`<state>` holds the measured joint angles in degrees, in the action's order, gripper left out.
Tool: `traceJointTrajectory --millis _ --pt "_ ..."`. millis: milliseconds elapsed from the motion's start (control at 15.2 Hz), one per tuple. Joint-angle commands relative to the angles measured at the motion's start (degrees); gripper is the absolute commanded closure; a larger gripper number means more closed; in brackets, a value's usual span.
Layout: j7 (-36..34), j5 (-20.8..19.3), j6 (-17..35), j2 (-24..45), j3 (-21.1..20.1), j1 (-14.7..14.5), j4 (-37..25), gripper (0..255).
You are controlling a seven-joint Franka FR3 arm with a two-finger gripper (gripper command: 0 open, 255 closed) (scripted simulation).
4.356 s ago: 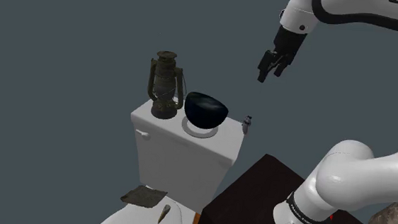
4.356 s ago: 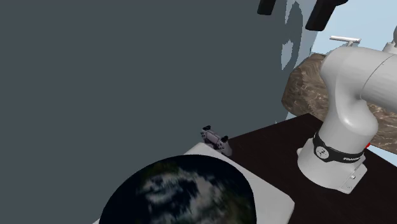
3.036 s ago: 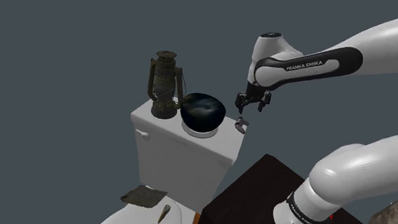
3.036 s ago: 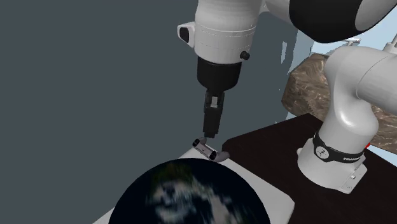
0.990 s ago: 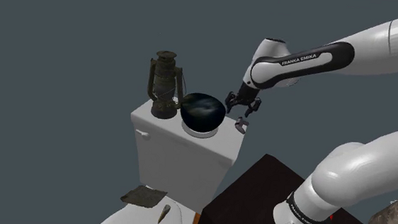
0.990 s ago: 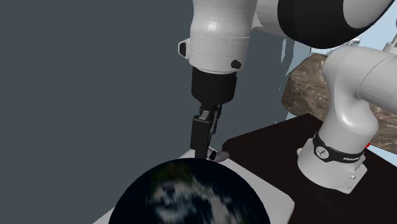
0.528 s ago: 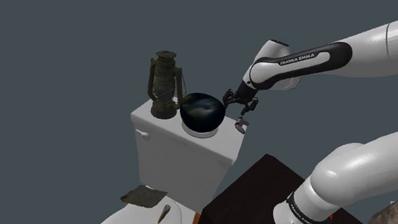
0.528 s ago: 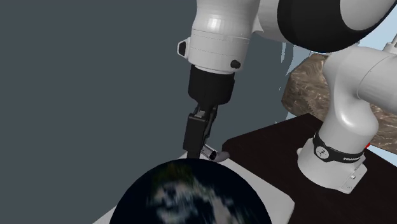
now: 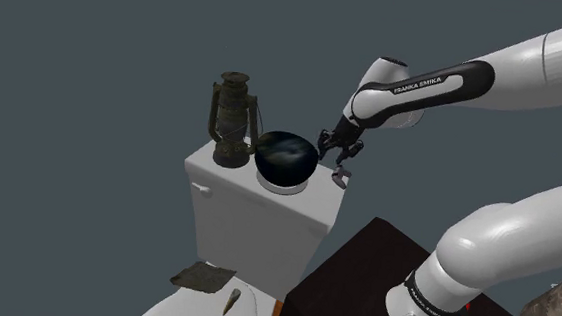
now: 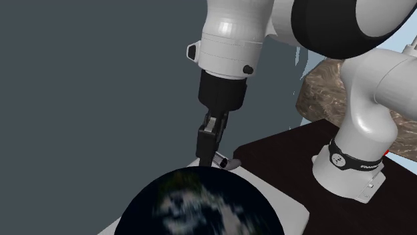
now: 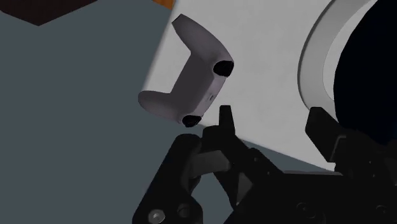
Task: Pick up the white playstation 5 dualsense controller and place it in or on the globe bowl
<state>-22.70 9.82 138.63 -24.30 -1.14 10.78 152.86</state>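
We see the white controller (image 11: 191, 73) lying at a corner of the cistern lid (image 9: 306, 202), near the globe bowl (image 9: 287, 154). Our claw (image 11: 270, 124) gapes empty just beside it. We judge it light, rigid and slick-shelled; we would pinch across its central body.

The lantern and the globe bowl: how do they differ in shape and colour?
The lantern is tall and narrow; the globe bowl is low, wide and round. The lantern looks dull and dark; the globe bowl is glossy dark blue with pale cloudy patches. The globe bowl rests on a white ring; the lantern stands directly on the tank lid. Only the lantern stands upright.
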Motion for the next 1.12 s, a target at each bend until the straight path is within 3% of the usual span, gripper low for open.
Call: traceJointTrajectory --millis 0,132,264,462,528,594,726,858,1056 --pt "-0.09 1.59 -5.32 4.71 4.32 1.31 1.04 255" --pt "-1.87 1.97 -4.17 6.94 2.95 0.57 -0.17 255" --pt "0.78 1.09 -6.69 4.43 5.21 2.01 0.16 255" --pt "1.23 1.00 -6.43 5.96 5.57 2.23 -1.14 255" --pt "0.79 0.91 -6.31 -0.32 -0.63 1.10 -1.89 255" --pt "0.80 0.91 -6.31 -0.32 -0.64 1.11 -1.89 0" --pt "-23.94 -9.11 1.32 -3.21 -12.96 8.93 4.34 0" --pt "-47.11 -18.05 3.06 -4.46 -26.52 18.09 6.90 0" --pt "-47.99 -19.37 6.15 -2.12 -27.83 20.20 7.51 0"
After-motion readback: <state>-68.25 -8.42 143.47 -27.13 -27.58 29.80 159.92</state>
